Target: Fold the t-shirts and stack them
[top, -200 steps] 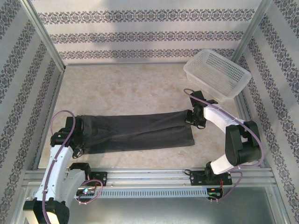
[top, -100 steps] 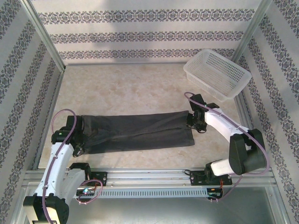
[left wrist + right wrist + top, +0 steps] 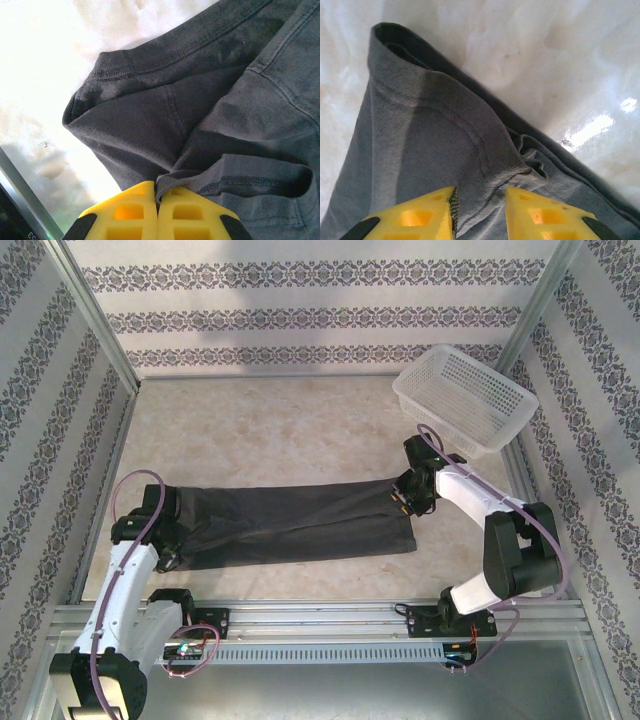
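A dark charcoal t-shirt [image 3: 300, 522] lies folded into a long band across the near part of the table. Its left end is pinched at the hem in my left gripper [image 3: 165, 530], and the left wrist view shows the yellow fingers [image 3: 137, 205] closed on a fold of cloth [image 3: 210, 125]. At the band's right end my right gripper [image 3: 405, 498] stands open. In the right wrist view its jaws [image 3: 480, 197] are apart over a ridge of seamed grey cloth [image 3: 435, 145] that lies slack on the table.
A white lattice basket [image 3: 465, 400] stands at the back right, close behind the right arm. The pale table surface [image 3: 270, 430] stretches behind the shirt. A metal rail [image 3: 330, 615] runs along the near edge, and patterned walls enclose the sides.
My right gripper has opened and let go of the shirt's right end, shifting slightly at the same spot. The left gripper keeps its hold; the shirt stays put.
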`<state>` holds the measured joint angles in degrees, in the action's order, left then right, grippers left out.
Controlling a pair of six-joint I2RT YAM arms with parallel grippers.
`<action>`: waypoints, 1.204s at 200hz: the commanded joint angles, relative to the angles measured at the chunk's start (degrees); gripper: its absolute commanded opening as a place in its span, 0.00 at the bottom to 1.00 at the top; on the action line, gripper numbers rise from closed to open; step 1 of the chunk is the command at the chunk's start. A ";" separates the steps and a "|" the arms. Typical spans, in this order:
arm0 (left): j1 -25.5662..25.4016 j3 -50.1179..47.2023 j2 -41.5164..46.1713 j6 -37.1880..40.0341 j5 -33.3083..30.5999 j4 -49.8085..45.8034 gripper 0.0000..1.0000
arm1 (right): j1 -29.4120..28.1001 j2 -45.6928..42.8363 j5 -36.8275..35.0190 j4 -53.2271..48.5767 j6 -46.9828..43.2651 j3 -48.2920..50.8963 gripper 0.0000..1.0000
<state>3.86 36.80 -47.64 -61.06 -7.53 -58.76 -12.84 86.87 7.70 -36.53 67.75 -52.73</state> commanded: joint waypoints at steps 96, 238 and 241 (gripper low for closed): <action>0.54 1.97 -1.58 2.25 0.54 2.72 0.00 | 2.65 0.84 1.95 -3.69 6.05 1.54 0.09; 0.55 1.20 -2.76 1.52 1.31 3.00 0.00 | 3.11 -3.52 1.49 -1.95 2.32 9.39 0.12; 0.59 1.25 -2.75 1.33 1.29 2.85 0.00 | 3.09 -3.39 1.32 -2.08 2.01 9.01 0.15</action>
<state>3.86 37.04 -50.43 -60.01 -6.20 -56.07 -10.59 82.30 10.00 -39.62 72.07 -43.13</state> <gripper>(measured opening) 0.054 0.065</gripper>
